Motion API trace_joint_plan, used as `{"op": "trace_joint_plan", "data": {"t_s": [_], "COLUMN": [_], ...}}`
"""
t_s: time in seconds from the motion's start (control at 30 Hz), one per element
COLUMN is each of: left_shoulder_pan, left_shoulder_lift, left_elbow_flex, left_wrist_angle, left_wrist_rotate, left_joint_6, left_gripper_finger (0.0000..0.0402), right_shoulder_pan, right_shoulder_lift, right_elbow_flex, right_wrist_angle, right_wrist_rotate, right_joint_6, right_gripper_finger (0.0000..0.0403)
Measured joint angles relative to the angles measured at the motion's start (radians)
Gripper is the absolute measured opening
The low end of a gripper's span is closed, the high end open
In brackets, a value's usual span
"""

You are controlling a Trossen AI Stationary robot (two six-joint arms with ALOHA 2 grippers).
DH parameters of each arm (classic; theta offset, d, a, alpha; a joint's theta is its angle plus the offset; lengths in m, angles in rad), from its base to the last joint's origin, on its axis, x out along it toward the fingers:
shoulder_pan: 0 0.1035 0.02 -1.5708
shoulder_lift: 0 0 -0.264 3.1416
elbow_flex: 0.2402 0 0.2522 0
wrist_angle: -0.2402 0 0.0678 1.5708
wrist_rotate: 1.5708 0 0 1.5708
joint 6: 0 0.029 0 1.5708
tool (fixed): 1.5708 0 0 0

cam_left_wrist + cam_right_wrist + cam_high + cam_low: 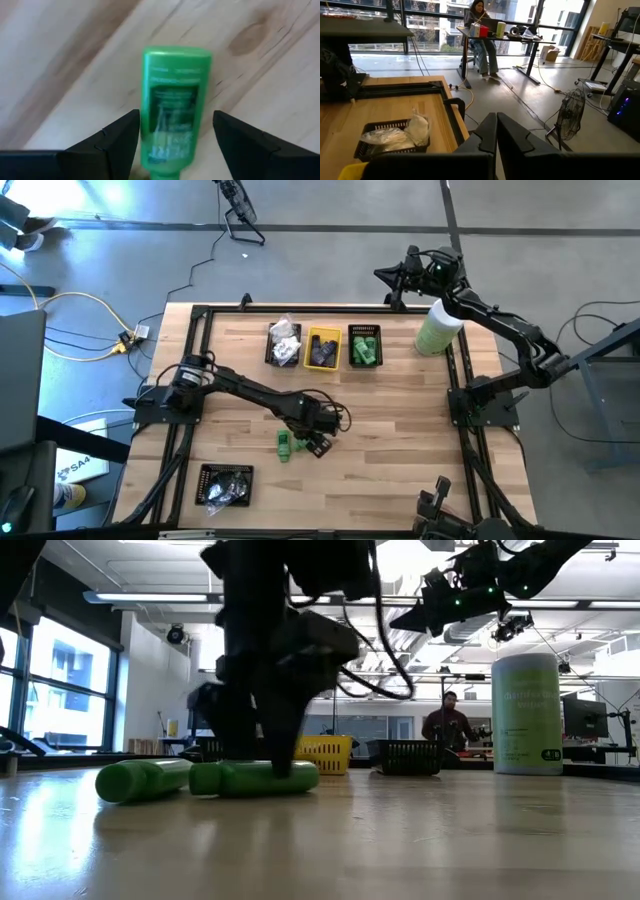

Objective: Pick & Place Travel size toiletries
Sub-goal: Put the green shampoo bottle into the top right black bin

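A wooden tabletop (400, 430) carries 3 small bins in a row along its far edge: a black bin of white packets (284, 344), a yellow bin (323, 348) with dark tubes, and a black bin of green bottles (364, 346). Beside them stands a tall pale-green cylinder (438, 328) with a white lid; its label is too small to read. A fourth black bin (225, 484) sits near the front left corner.

Near the middle, 2 green bottles (287, 444) lie on their sides, just beside each other. The left gripper (175, 135) is lowered over one bottle (175, 100), its fingers (115, 140) spread apart on either side, not clamped; the dark label's print is blurred.

The right gripper (496, 135) hangs beyond the far right corner, fingers pressed together and holding nothing. A person (481, 35) sits at a desk in the room behind.
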Motion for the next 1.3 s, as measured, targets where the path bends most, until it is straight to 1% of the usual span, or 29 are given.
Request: {"op": "trace_joint_plan", "data": {"t_s": [0.13, 0.67, 0.77, 0.93, 1.03, 1.13, 1.3], "left_shoulder_pan": [0.0, 0.0, 0.0, 0.0, 0.0, 0.0, 0.0], "left_shoulder_lift": [0.012, 0.017, 0.017, 0.017, 0.017, 0.017, 0.018], "left_elbow_flex": [0.001, 0.001, 0.0, -0.001, -0.001, -0.001, -0.001], "left_wrist_angle": [0.004, 0.013, 0.012, 0.006, 0.014, 0.017, 0.018], "left_wrist_rotate": [0.013, 0.011, 0.01, 0.005, -0.001, -0.001, -0.004], "left_joint_6": [0.0, 0.028, 0.047, 0.052, 0.053, 0.052, 0.049], "left_gripper_finger": [0.0245, 0.0245, 0.0234, 0.0188, 0.0169, 0.0168, 0.0185], "right_shoulder_pan": [0.0, 0.0, 0.0, 0.0, 0.0, 0.0, 0.0], "right_shoulder_lift": [0.0, 0.0, 0.0, 0.0, 0.0, 0.0, 0.0], "right_elbow_flex": [0.0, 0.0, 0.0, 0.0, 0.0, 0.0, 0.0], "right_wrist_angle": [0.0, 0.002, 0.002, 0.002, 0.002, 0.002, 0.002], "right_wrist_rotate": [0.0, 0.005, 0.005, 0.005, 0.005, 0.005, 0.005], "right_joint_6": [0.0, -0.002, -0.002, -0.002, -0.002, -0.003, -0.003], "right_gripper_finger": [0.0004, 0.0004, 0.0004, 0.0004, 0.0004, 0.0004, 0.0004]}}
